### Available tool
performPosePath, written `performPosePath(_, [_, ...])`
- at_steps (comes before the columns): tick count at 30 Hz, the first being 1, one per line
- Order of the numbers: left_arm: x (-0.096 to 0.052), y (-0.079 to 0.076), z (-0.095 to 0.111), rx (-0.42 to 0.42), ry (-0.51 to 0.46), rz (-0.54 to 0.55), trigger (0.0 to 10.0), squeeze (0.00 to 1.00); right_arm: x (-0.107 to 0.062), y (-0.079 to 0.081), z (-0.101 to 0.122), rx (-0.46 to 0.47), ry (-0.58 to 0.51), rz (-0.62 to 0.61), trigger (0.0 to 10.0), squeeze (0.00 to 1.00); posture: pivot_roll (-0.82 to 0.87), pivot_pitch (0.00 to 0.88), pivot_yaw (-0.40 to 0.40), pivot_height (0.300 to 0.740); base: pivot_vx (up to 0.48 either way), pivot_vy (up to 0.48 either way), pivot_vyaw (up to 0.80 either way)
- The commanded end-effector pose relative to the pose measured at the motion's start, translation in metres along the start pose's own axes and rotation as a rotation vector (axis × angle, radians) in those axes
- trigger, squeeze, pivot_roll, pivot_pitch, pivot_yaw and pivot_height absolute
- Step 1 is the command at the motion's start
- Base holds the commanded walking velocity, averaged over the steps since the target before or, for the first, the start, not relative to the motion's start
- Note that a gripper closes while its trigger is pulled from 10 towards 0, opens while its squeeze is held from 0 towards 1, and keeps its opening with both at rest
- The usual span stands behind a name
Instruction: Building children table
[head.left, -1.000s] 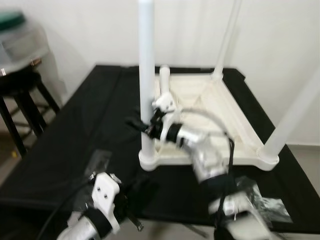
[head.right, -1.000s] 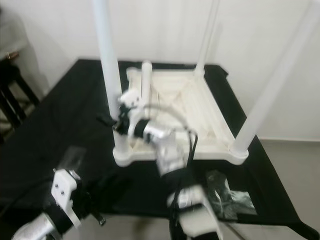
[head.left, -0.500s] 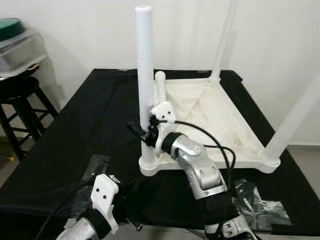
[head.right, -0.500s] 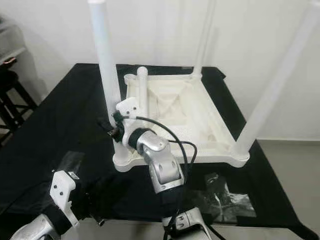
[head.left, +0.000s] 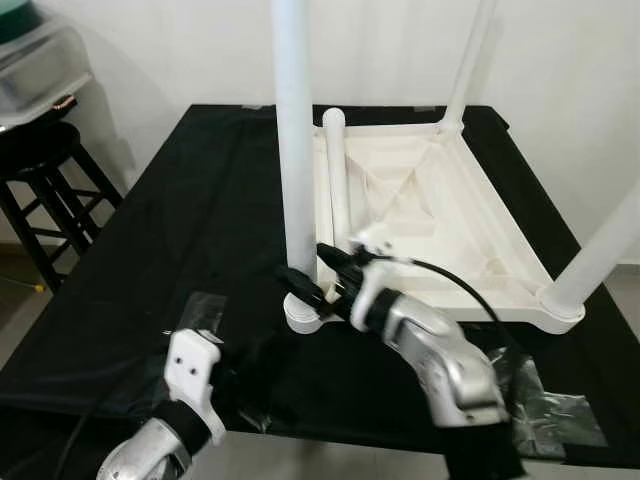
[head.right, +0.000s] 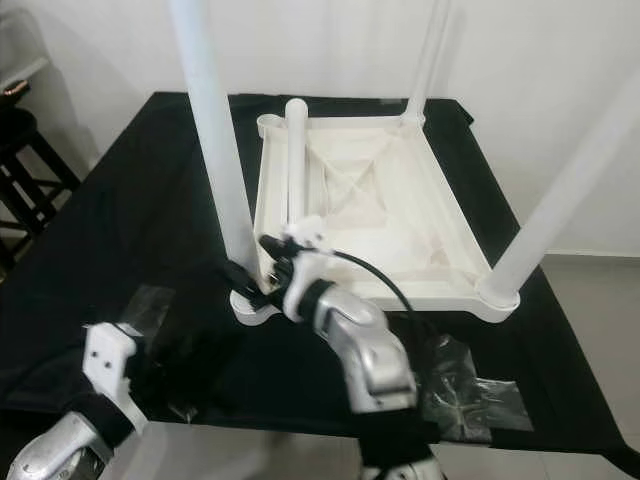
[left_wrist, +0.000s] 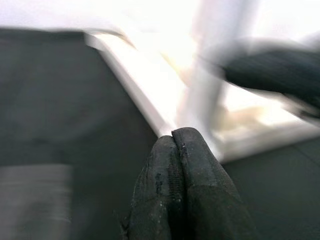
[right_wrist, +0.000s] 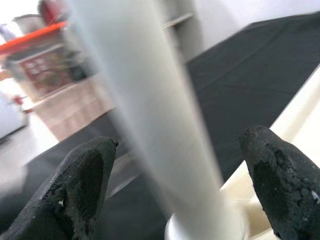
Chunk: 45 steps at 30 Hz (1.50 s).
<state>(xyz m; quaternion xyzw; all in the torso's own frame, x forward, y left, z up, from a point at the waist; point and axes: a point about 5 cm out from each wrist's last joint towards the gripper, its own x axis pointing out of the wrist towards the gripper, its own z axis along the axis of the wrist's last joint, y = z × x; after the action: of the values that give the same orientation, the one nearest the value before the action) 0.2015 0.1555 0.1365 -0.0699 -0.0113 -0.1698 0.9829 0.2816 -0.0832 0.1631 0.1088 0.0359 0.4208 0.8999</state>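
Note:
A white plastic children's table (head.left: 430, 200) lies upside down on a black cloth. Three legs stand in its corner sockets, the near-left leg (head.left: 296, 150) tallest in view. A fourth leg (head.left: 337, 175) rests along the left rim; whether it is seated I cannot tell. My right gripper (head.left: 303, 284) is at the base of the near-left leg, open, with one finger (right_wrist: 82, 187) on each side of the leg (right_wrist: 155, 125). My left gripper (left_wrist: 173, 136) is shut on nothing, low over the cloth at the front left, pointing at the table's near corner.
A black stool (head.left: 40, 170) with a clear plastic box (head.left: 35, 60) stands to the left. Crumpled clear plastic bags lie on the cloth at the front left (head.left: 203, 312) and front right (head.left: 545, 400). A white wall is close behind.
The view has shifted and sharpened. My right gripper sits lower on the near-left leg, close to its socket. The left arm stays at the front left.

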Motion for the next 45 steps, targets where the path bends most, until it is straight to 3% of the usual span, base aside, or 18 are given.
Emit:
performPosePath(1, [-0.002,0.006,0.003,0.017,-0.021,0.062,10.0,0.0,-0.003,0.008,0.004,0.0,-0.024,0.072,10.0,1.0,-0.01,0.07,0.013,0.74,0.0,0.0,0.0])
performPosePath(2, [-0.003,0.008,0.003,0.047,-0.019,0.106,10.0,0.0,-0.007,0.005,-0.001,-0.022,-0.004,0.048,10.0,0.0,-0.03,0.07,0.014,0.74,0.0,0.0,0.0])
performPosePath(5, [-0.005,0.009,0.002,0.094,-0.017,0.184,10.0,0.0,-0.013,-0.004,-0.007,-0.021,0.008,-0.004,10.0,0.0,-0.02,0.067,0.012,0.74,0.0,0.0,0.0])
performPosePath(13, [-0.004,0.009,0.0,0.105,-0.023,0.208,10.0,0.0,-0.016,-0.004,-0.005,-0.035,-0.012,0.039,10.0,0.0,-0.02,0.06,0.005,0.74,0.0,0.0,0.0])
performPosePath(16, [-0.003,0.007,0.0,0.125,-0.023,0.222,10.0,0.0,-0.018,-0.004,-0.012,-0.088,0.04,0.073,10.0,0.0,-0.03,0.053,-0.003,0.74,0.0,0.0,0.0])
performPosePath(22, [-0.002,0.004,-0.002,0.137,-0.008,0.201,10.0,0.0,-0.018,-0.004,-0.015,-0.099,0.053,0.092,10.0,0.0,-0.03,0.049,-0.003,0.74,0.0,0.0,0.0])
performPosePath(34, [-0.001,-0.002,-0.005,0.149,0.013,0.121,10.0,0.0,-0.015,-0.001,-0.017,-0.088,0.051,0.131,10.0,0.0,-0.02,0.047,0.013,0.74,0.0,-0.454,0.0])
performPosePath(45, [-0.001,-0.001,-0.005,0.127,0.003,0.106,10.0,0.0,-0.016,0.01,-0.019,-0.074,0.058,0.307,10.0,0.0,-0.01,0.056,0.008,0.74,0.0,-0.469,0.0])
